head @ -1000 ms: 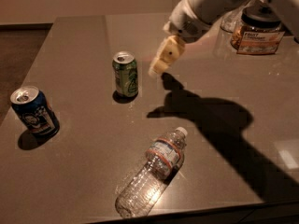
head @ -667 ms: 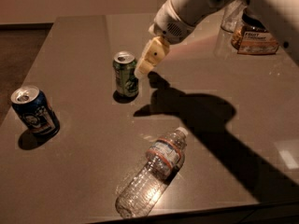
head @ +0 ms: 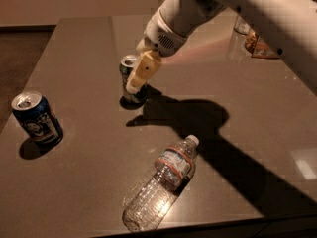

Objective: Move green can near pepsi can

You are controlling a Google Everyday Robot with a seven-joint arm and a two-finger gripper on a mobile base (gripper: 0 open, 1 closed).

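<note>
The green can (head: 125, 76) stands upright on the brown table (head: 74, 38), left of the middle. My gripper (head: 134, 85) comes down from the upper right on the white arm (head: 198, 9) and sits right at the can, its cream tip covering the can's right side. The pepsi can (head: 37, 118), dark blue with a silver top, stands upright near the table's left edge, well apart from the green can and to its lower left.
A clear plastic water bottle (head: 161, 182) lies on its side near the front edge. A clear container (head: 257, 43) and a glass (head: 241, 25) stand at the back right, partly behind my arm. The arm's shadow falls across the table's middle.
My gripper has moved left and down, from right of the green can to directly against it. The cans and the bottle have not moved.
</note>
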